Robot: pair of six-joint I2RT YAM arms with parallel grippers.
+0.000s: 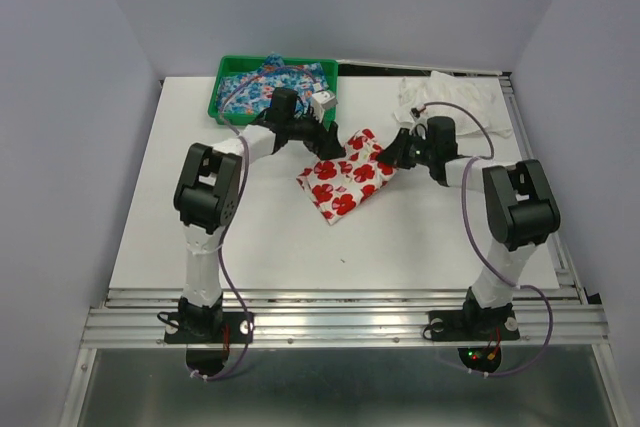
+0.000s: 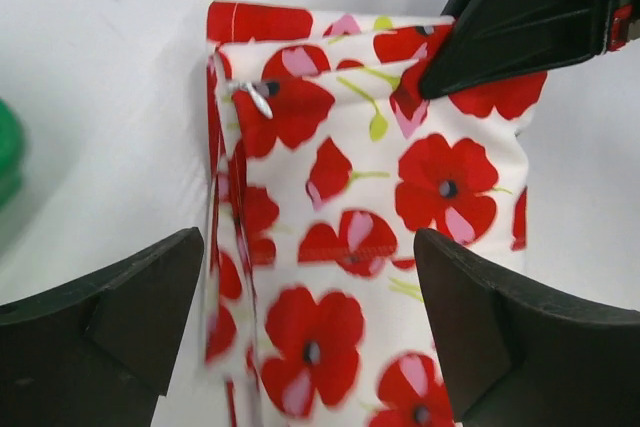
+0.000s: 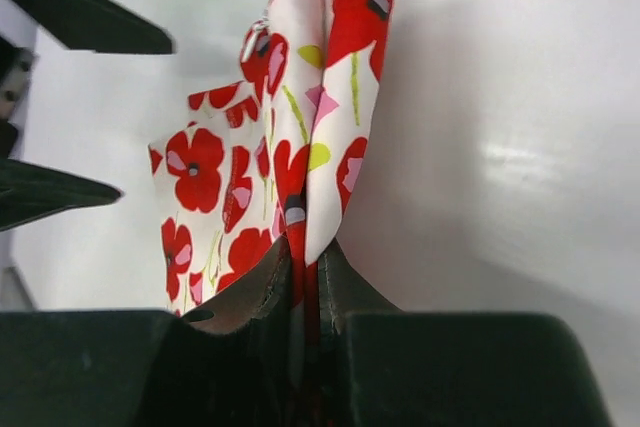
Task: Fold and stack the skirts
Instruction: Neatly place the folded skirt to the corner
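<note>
The white skirt with big red flowers (image 1: 342,180) lies folded on the white table, mid-field. My left gripper (image 1: 333,147) hovers over its far-left edge, open, the cloth (image 2: 350,207) showing between its spread fingers (image 2: 500,337) with nothing pinched. My right gripper (image 1: 393,159) is shut on the skirt's right edge; in the right wrist view the layered edge (image 3: 305,147) stands up out of the closed jaws (image 3: 312,272). The blue flowered skirt (image 1: 272,82) lies crumpled in the green tray (image 1: 222,99) at the back left.
A white cloth (image 1: 455,99) lies at the back right of the table. The tray's edge (image 2: 8,162) shows at the left of the left wrist view. The right gripper's black fingers (image 2: 520,17) come in over the skirt's far corner.
</note>
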